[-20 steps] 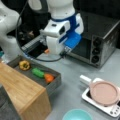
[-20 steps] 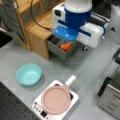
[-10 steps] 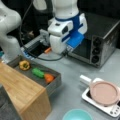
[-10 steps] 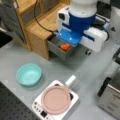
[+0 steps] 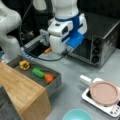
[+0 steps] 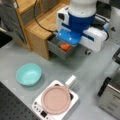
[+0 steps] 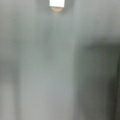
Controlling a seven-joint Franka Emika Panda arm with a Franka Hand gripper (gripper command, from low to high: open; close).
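Under my arm lies a grey table (image 5: 72, 75), with a dark wall at the frame's top. Low on the left, an open grey drawer (image 5: 53, 78) in a wooden cabinet (image 5: 25, 95) holds a yellow pepper (image 5: 24, 65), a green vegetable (image 5: 38, 73) and an orange one (image 5: 49, 78). My gripper (image 5: 56, 51) hangs mid-frame, beside the drawer; I cannot tell how wide it is. To the right sit a toaster oven (image 5: 100, 42), a pink pan (image 5: 103, 92) on a white stove (image 5: 87, 96), and a teal bowl (image 6: 28, 74).
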